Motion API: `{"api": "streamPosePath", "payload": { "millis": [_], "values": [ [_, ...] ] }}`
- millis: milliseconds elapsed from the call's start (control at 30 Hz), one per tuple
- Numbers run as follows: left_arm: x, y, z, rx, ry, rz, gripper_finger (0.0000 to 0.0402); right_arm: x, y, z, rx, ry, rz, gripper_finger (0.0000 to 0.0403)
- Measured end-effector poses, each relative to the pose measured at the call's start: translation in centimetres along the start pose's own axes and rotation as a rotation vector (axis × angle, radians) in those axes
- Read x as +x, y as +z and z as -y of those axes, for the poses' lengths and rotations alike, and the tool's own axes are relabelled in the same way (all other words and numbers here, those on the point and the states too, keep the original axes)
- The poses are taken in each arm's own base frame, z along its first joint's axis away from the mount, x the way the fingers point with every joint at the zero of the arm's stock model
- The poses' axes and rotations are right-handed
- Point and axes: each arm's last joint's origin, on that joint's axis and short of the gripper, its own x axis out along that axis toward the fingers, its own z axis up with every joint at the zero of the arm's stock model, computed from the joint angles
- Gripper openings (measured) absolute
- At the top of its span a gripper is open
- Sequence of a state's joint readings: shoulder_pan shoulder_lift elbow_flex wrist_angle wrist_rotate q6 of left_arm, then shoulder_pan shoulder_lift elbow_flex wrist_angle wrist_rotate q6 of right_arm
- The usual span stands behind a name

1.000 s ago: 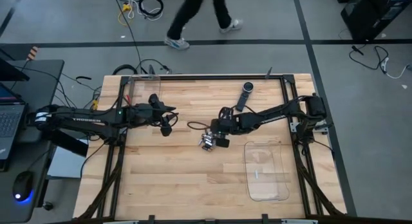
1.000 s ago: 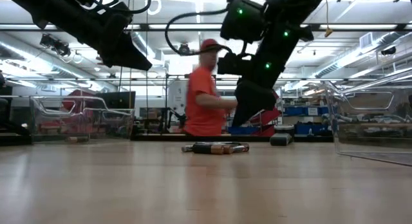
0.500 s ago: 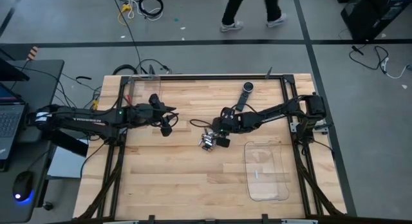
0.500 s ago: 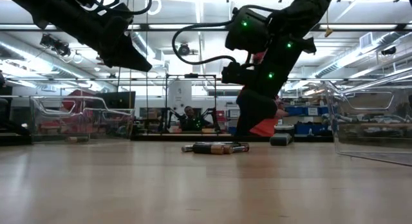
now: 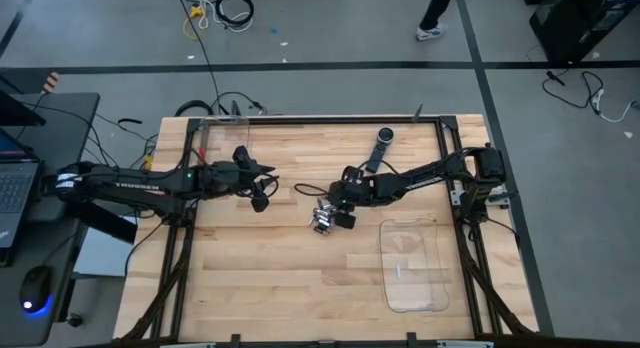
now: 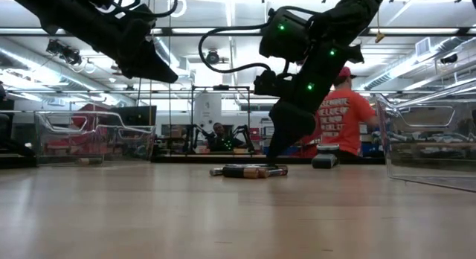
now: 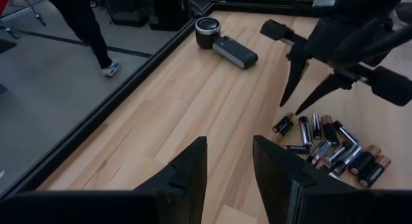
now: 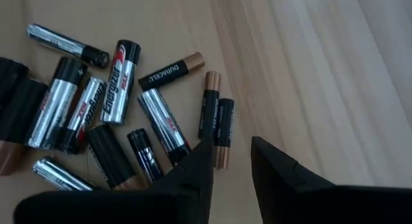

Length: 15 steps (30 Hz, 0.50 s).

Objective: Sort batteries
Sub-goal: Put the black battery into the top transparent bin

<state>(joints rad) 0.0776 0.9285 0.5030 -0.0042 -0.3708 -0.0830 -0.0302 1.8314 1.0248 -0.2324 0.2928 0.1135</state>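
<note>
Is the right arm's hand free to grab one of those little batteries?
Probably yes: the right hand hangs open just above the pile of small silver, black and copper-tipped batteries, and nothing lies between them on the bare wooden table.

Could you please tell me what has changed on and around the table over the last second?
The right gripper has eased slightly lower over the batteries, fingers open, nothing taken yet. A person behind the table has walked from the middle of the low view to its right. The left gripper hangs where it was; the batteries, the clear tray and the black device are unmoved.
</note>
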Motion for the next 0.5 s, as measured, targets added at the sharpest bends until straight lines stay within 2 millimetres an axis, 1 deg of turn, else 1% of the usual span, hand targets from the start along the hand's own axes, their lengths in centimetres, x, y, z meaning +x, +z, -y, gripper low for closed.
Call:
{"api": "streamPosePath", "payload": {
  "millis": [200, 500],
  "values": [
    [0.0, 0.0, 0.0, -0.002, 0.0, 0.005, 0.0124, 0.2, 0.0, 0.2, 0.022, 0.003, -0.004, 0.0094],
    [0.0, 0.1, 0.0, -0.002, 0.0, 0.005, 0.0124, 1.7, -0.7, -0.1, 0.046, -0.003, -0.043, 0.0099]
  ]
}}
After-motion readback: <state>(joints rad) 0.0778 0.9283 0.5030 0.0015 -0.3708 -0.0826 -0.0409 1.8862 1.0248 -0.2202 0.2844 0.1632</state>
